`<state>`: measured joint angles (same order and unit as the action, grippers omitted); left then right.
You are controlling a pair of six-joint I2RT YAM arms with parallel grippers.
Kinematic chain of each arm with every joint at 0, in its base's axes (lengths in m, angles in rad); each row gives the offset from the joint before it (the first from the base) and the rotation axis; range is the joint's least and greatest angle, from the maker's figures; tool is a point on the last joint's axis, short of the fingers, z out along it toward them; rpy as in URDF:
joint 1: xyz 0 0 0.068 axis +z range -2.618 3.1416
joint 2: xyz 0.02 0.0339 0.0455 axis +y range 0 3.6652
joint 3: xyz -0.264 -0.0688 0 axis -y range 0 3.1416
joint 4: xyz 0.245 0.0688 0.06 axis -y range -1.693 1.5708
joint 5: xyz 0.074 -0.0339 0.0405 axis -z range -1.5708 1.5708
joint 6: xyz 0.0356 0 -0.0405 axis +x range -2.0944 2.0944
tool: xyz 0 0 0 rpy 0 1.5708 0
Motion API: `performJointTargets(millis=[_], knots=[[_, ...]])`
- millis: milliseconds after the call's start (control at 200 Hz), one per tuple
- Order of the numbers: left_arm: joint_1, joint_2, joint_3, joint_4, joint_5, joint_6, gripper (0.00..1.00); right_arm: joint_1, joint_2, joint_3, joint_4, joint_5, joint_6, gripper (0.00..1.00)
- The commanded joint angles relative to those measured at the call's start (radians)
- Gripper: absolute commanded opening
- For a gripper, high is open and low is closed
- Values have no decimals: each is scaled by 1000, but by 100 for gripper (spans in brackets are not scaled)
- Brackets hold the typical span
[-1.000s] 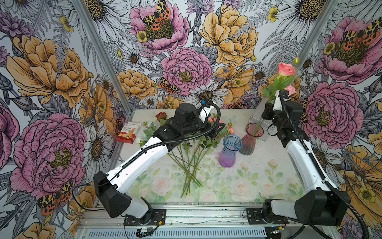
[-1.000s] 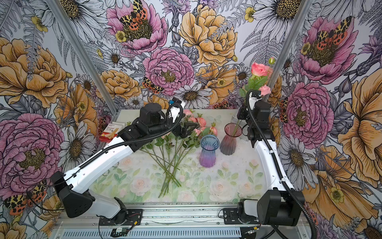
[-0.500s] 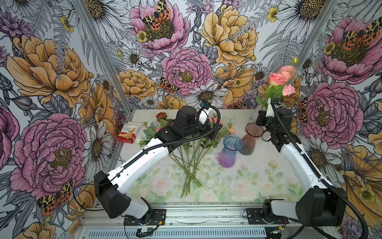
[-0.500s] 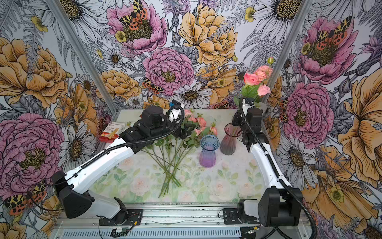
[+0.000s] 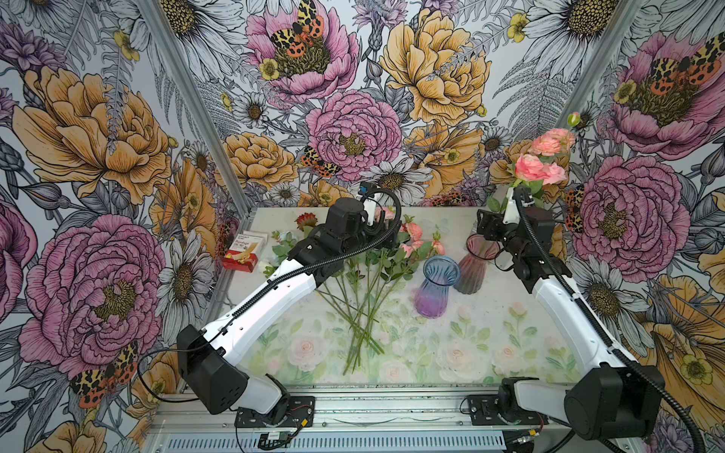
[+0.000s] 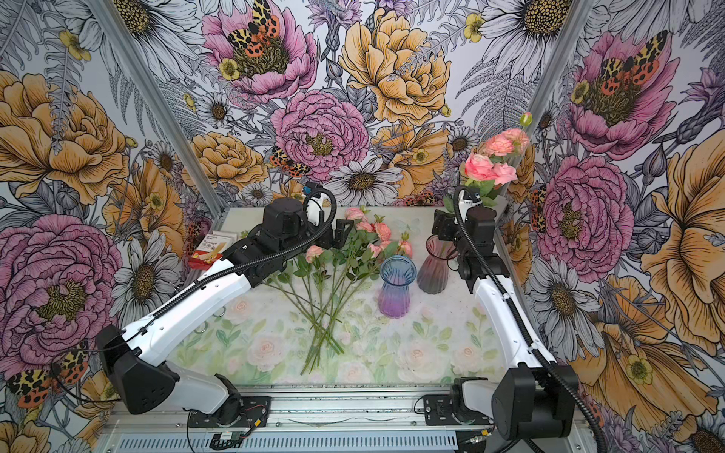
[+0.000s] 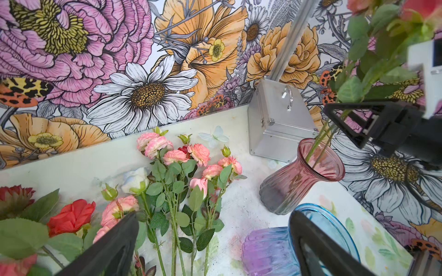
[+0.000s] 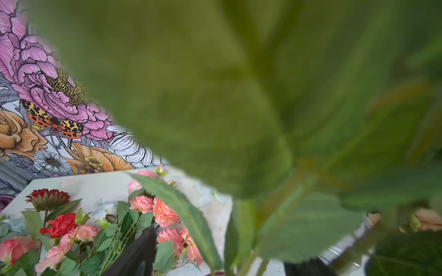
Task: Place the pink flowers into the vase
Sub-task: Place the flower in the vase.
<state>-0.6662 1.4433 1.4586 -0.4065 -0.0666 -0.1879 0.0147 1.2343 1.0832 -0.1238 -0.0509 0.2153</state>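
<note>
Table (image 5: pixel 502 310): pale floral top filling the lower middle of both top views.
Left arm (image 5: pixel 274 302): reaches from the lower left up to frame centre, about where it was a second ago.
Right arm (image 5: pixel 561 310): runs up the right side of the frame to the pink vase.
Pink flowers (image 5: pixel 412 235): a loose heap at table centre. The long axes run up the frame, the stems cross toward the lower middle, and the blooms fan toward the back wall.
Pink spray (image 5: pixel 537 168): stands nearly upright at the upper right, stem ends down in the pink vase and blooms up, leaning slightly right. Its blurred leaves cover most of the right wrist view.
Pink vase (image 5: pixel 476 266): upright, right of centre, just beside the blue vase (image 5: pixel 435 288) and nearer the back wall.
Left gripper (image 7: pixel 214 215): fingers spread wide, holding nothing, above the heap. In the left wrist view, leafy stems lie between and below the fingertips.
Right gripper (image 5: pixel 484 227): just above the pink vase's mouth. In the right wrist view its fingers stand well apart, and the spray's stems rise between them, not pinched.
Change: a second ago the right jaws gripped the spray higher up. Now the spray sits lower in the vase and has been let go.
</note>
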Motion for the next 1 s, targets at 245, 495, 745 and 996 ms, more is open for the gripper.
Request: performJointTargets(millis=[245,495,745,996], knots=[[138,-50,-76,-18,108,-178,98,34,-136,5,-76,83,-17,99],[230,29,-65,-216,162,-283,98,103,-204,34,-112,133,-52,99],[267,134,-177,-254,277,-400,98,224,-127,209,-200,-256,-115,99],[237,235,-203,-255,329,-432,98,358,36,306,-227,-375,-135,99]])
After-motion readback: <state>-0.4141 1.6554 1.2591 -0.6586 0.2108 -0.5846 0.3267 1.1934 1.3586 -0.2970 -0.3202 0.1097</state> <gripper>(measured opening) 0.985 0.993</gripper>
